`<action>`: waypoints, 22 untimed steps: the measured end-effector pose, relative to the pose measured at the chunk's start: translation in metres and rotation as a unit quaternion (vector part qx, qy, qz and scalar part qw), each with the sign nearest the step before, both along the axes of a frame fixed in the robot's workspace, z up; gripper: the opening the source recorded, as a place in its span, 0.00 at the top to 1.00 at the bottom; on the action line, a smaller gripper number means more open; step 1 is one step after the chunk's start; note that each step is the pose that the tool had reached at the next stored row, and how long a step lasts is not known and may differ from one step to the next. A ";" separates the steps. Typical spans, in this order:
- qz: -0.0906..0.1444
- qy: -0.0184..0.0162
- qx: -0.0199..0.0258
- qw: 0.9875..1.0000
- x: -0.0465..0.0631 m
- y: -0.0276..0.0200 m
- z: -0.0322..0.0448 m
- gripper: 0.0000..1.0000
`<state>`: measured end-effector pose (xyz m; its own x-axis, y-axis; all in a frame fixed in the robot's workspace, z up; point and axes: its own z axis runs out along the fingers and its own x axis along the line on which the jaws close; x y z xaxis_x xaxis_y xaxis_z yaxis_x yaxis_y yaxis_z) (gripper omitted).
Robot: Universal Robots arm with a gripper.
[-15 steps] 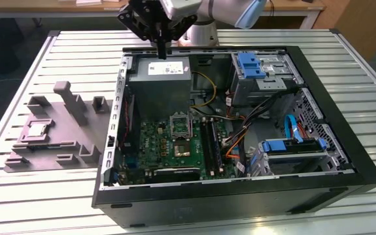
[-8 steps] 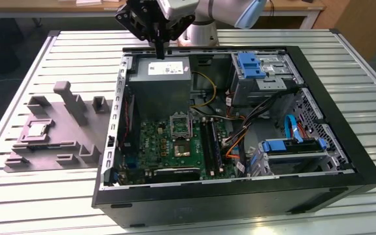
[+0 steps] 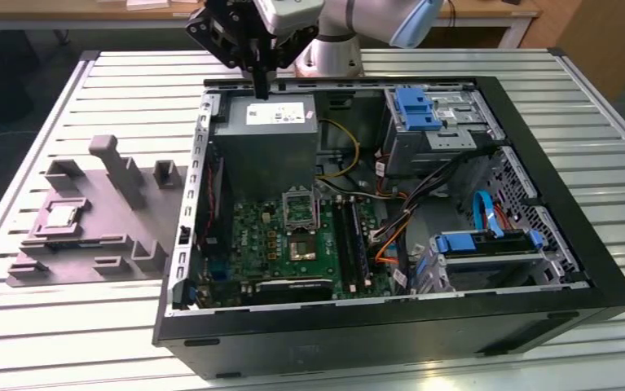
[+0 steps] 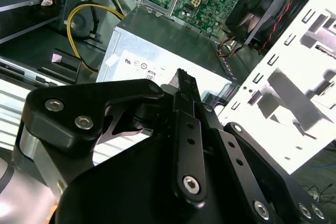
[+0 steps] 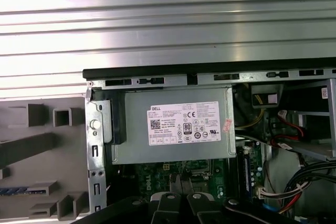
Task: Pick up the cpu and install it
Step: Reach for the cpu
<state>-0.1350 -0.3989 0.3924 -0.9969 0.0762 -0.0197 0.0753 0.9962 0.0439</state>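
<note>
The cpu (image 3: 62,216) is a small silvery square lying flat in a recess of the grey plastic fixture (image 3: 106,244), at the exterior view's left, outside the computer case. My gripper (image 3: 260,83) hangs over the far end of the case, above the grey power supply (image 3: 272,142), well away from the cpu. Its fingers (image 4: 184,85) are pressed together with nothing between them, and their tips (image 5: 181,182) point toward the power supply's labelled face (image 5: 184,124). The metal-framed socket (image 3: 300,208) sits on the green board, just past the power supply.
The open black case (image 3: 573,244) holds cables, blue-tabbed drive cages (image 3: 421,110) and a shiny chip (image 3: 305,248) on the board. The case and fixture rest on a slatted metal table (image 3: 62,342). The case's metal wall (image 3: 191,204) stands between fixture and board.
</note>
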 end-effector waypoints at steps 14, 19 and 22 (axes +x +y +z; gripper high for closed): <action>0.000 0.008 0.000 1.000 -0.014 0.0000 -0.0036 0.89; 0.000 0.008 0.000 1.000 -0.016 0.0000 -0.0037 0.89; 0.000 0.008 0.000 1.000 -0.017 0.0000 -0.0039 0.89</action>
<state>-0.1521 -0.3989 0.3885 -0.9971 0.0762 -0.0030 0.0760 0.9962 0.0429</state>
